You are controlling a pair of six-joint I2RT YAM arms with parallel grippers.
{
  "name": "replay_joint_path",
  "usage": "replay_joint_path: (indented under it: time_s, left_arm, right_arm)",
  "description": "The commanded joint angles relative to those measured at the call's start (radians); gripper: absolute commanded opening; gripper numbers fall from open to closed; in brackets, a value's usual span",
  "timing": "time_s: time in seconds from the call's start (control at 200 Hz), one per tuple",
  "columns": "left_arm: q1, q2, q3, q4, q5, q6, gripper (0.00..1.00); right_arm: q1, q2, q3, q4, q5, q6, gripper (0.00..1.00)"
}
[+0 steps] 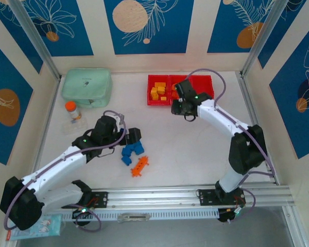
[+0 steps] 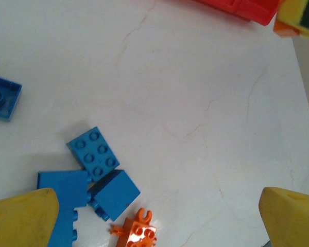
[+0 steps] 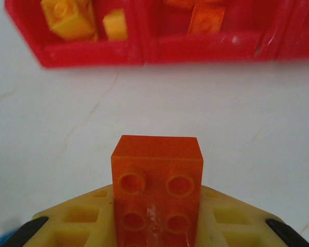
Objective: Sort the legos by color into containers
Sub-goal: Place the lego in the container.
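Note:
Three joined red bins [image 1: 203,83] stand at the back; yellow bricks [image 1: 157,92] fill the left one, and orange bricks [image 3: 206,20] lie in the middle one. My right gripper [image 1: 180,106] hovers just in front of the bins [image 3: 87,54], shut on an orange brick [image 3: 157,185] between its yellow fingers [image 3: 77,226]. My left gripper [image 1: 134,135] stands open above a cluster of blue bricks [image 1: 132,151]. In the left wrist view these blue bricks [image 2: 92,153] lie between and ahead of the fingers [image 2: 23,218]. A long studded orange piece [image 1: 139,166] lies beside them.
A mint-green case [image 1: 86,87] sits at the back left, with a small orange-capped bottle [image 1: 72,110] in front of it. One flat blue brick [image 2: 2,96] lies apart from the cluster. A metal rail [image 1: 195,195] runs along the near edge.

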Motion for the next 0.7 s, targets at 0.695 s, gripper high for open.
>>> replay_joint_path:
  time_s: [0.695]
  left_arm:
    - [0.033, 0.246, 0.203, 0.126, 0.067, 0.003, 0.99]
  right_arm:
    - [-0.158, 0.513, 0.622, -0.047, -0.051, -0.214, 0.59]
